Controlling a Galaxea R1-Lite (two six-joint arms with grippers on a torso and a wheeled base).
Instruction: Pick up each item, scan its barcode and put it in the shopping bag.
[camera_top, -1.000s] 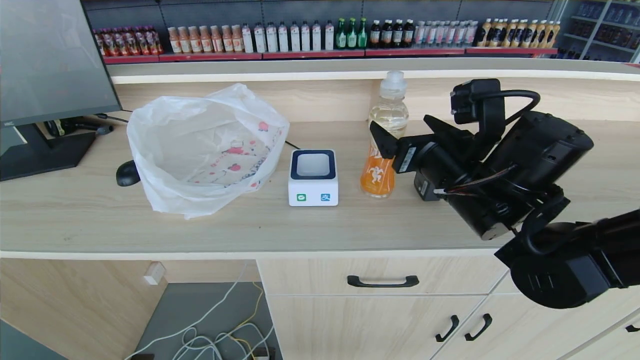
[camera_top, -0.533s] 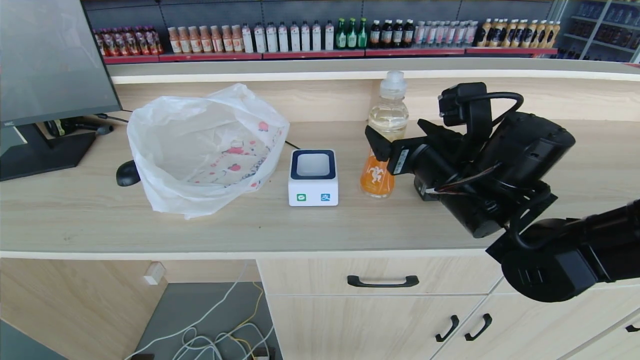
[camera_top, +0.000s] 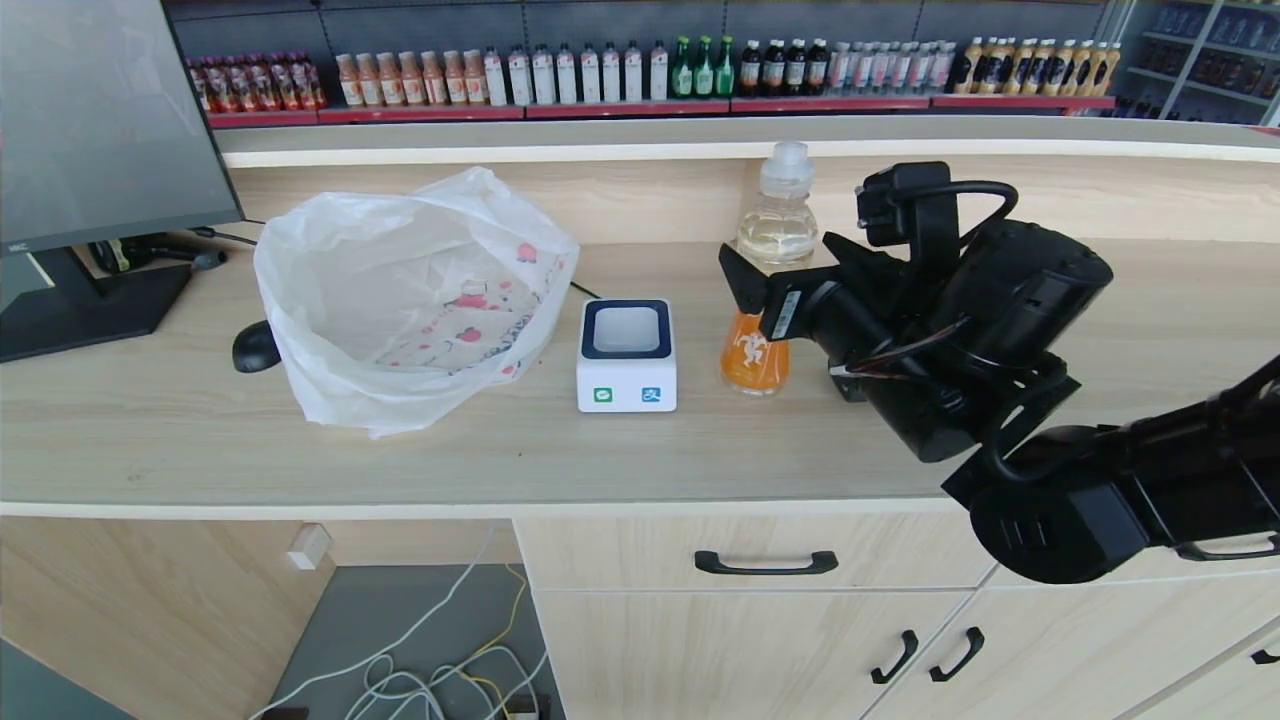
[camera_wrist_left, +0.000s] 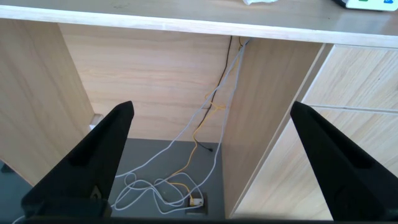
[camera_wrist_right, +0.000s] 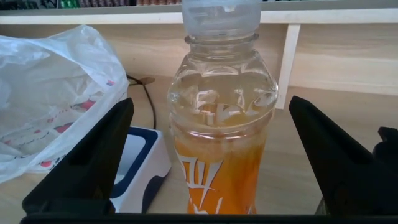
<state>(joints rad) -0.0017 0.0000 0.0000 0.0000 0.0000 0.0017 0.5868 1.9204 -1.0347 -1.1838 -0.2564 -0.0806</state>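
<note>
Right gripper (camera_top: 757, 300) is advanced further toward the bottle (camera_top: 770, 232) than in the two earlier head frames. Its near finger, already across the bottle's body earlier, now reaches past the bottle's far edge. No shift is noted in the bottle, the scanner (camera_top: 626, 355) or the shopping bag (camera_top: 400, 300).

Head view: the bottle is seen upright on the counter (camera_top: 600, 450), directly in front of the right gripper. The scanner is placed just past the bottle from the gripper, and the shopping bag further out along the same line.

Right wrist view: the right gripper (camera_wrist_right: 210, 124) is spread wide and nothing is held. The bottle (camera_wrist_right: 221, 124) is centred between the two fingers, with a clear gap on each side and no contact observed. The scanner (camera_wrist_right: 140, 158) is seen between the left finger and the bottle, and the shopping bag (camera_wrist_right: 50, 93) beyond it.

Left wrist view: the left gripper (camera_wrist_left: 211, 112) is also spread wide and empty. It is held at about counter level, facing an open bay with cables (camera_wrist_left: 186, 168), well apart from the task's things.

Assessment: the approach to the first pick is judged nearly complete. The bottle is bracketed, so closing on it is expected to be the next need. Scanning and bagging are not yet begun.
</note>
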